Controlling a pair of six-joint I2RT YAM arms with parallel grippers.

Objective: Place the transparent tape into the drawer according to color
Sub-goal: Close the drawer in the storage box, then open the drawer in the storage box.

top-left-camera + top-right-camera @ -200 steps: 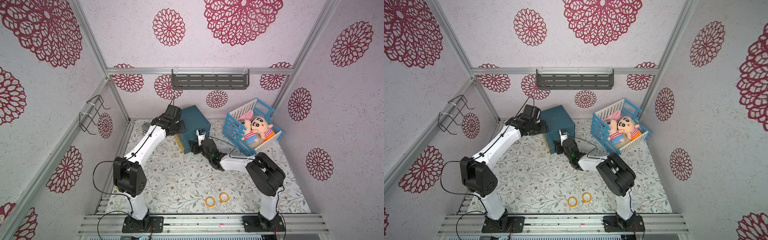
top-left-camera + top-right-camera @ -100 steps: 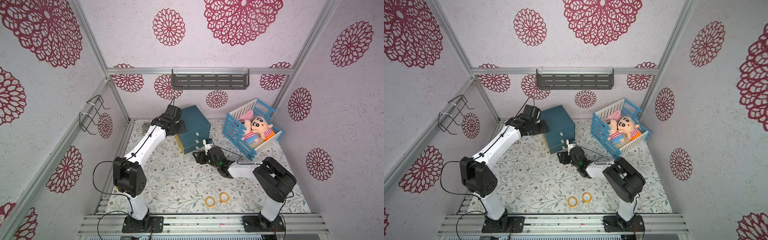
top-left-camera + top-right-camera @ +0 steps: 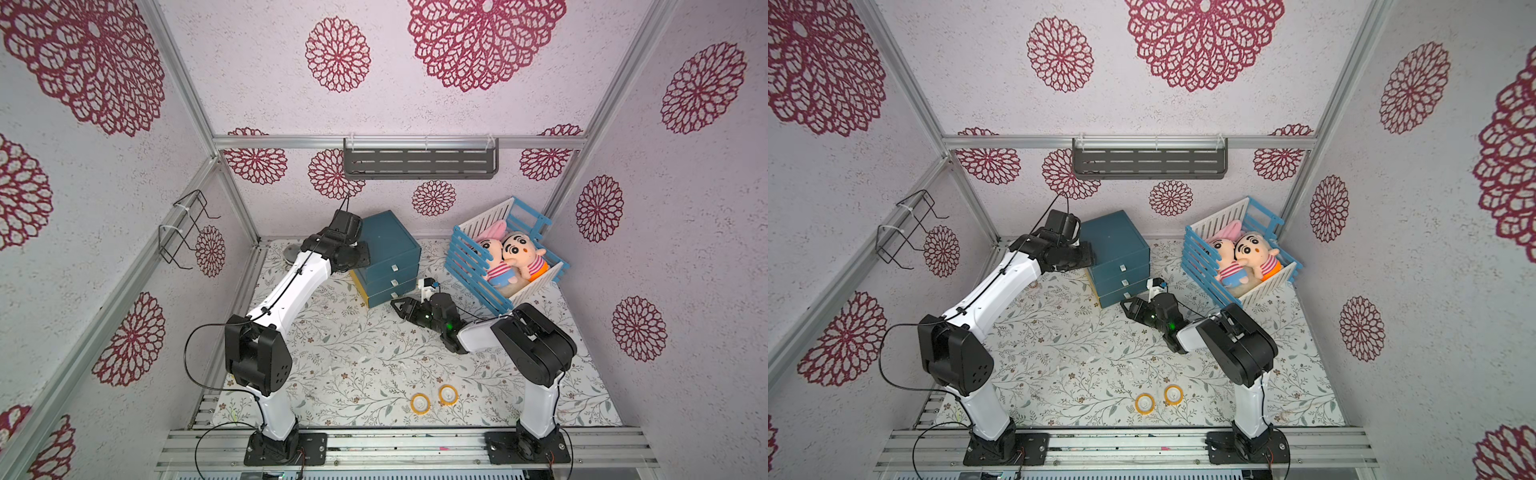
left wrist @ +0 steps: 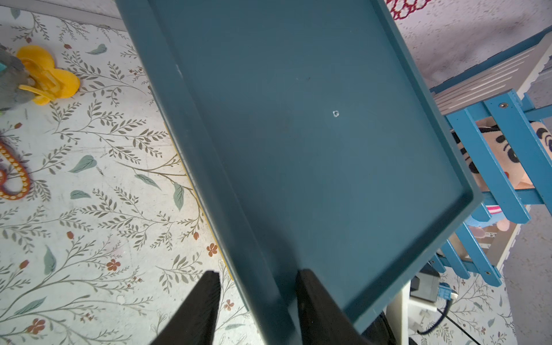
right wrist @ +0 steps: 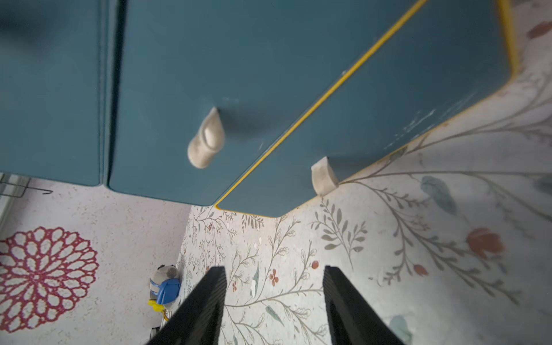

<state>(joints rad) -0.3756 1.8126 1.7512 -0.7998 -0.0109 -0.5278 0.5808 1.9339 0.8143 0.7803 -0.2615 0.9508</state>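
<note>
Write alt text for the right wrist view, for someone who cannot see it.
A teal drawer chest looms close ahead of the right end effector, showing two whitish knobs and yellow trim round one drawer front. The end effector's black fingers stand apart, empty, over a floral mat.

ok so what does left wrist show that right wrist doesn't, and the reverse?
Left wrist only: the top of the teal cabinet, with the left hand straddling its rim, plus the blue crate and a yellow clip.
Right wrist only: the drawer fronts with whitish knobs and yellow edging, the right hand open and empty, and a small toy by the wall.
Both: the cabinet and the floral mat.
</note>
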